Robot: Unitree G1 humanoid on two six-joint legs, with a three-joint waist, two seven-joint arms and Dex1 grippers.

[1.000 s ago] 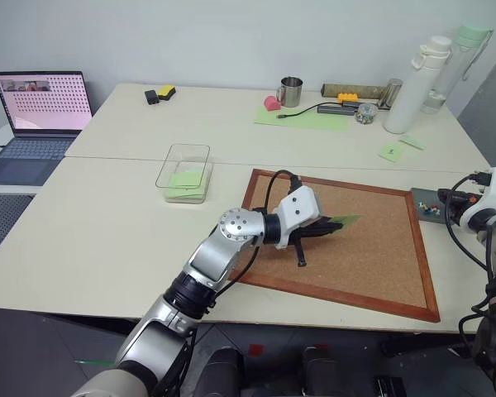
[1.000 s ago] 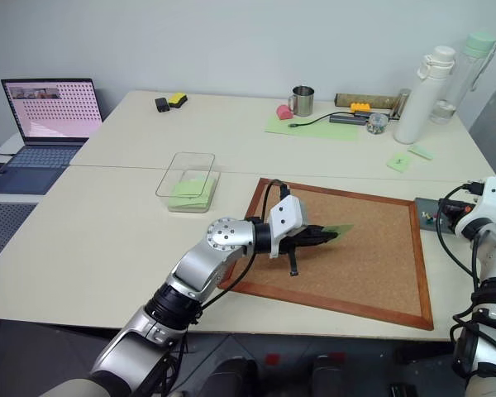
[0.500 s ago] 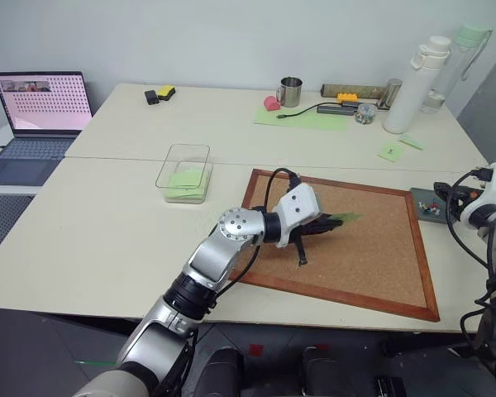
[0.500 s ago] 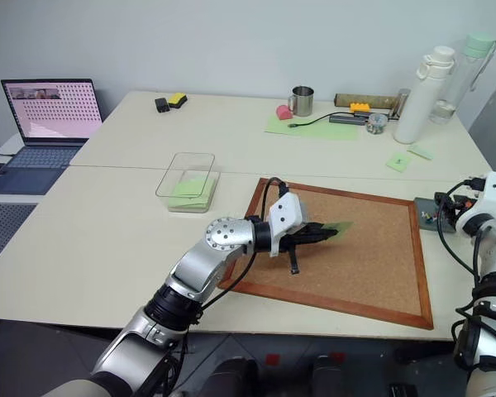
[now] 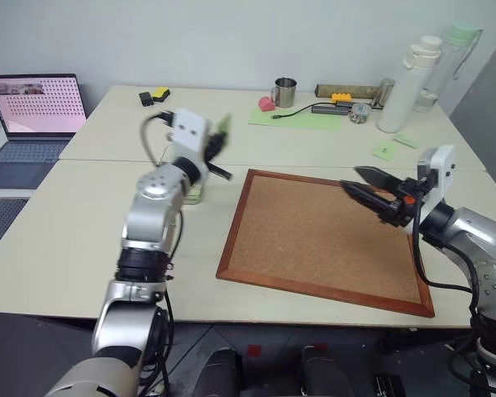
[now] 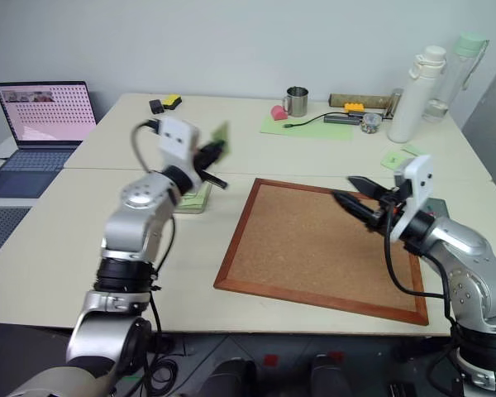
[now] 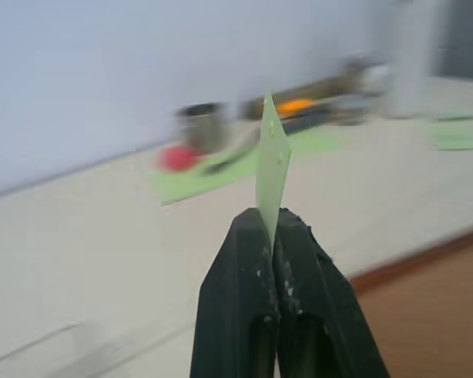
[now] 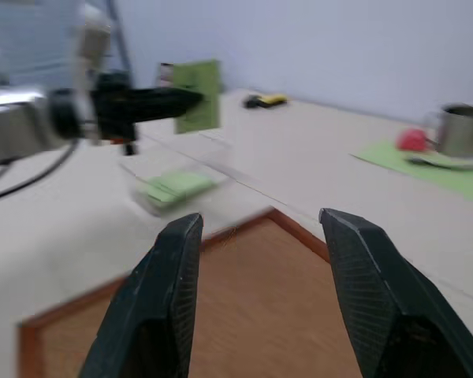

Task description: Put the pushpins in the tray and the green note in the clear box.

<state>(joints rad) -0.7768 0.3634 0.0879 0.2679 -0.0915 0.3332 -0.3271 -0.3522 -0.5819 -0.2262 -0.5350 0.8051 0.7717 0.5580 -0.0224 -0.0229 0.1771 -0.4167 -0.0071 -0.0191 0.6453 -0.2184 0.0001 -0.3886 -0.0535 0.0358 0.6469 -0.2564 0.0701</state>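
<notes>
The left pincer [image 7: 273, 224] is clamped tight on the lower edge of the light-green square paper note [image 7: 272, 169], held upright in the air above the small transparent plastic box [image 5: 192, 192], which sits on the pale surface [image 5: 83, 223] just left of the wood-framed corkboard [image 5: 322, 240]. The left wrist view shows the note edge-on, a thin sliver rising from between the black fingers; the right wrist view shows its flat face instead, with more green paper lying inside the box below. Over the corkboard's right part, the right pincer [image 5: 365, 187] hangs with its two fingers spread well apart, holding nothing and touching nothing.
</notes>
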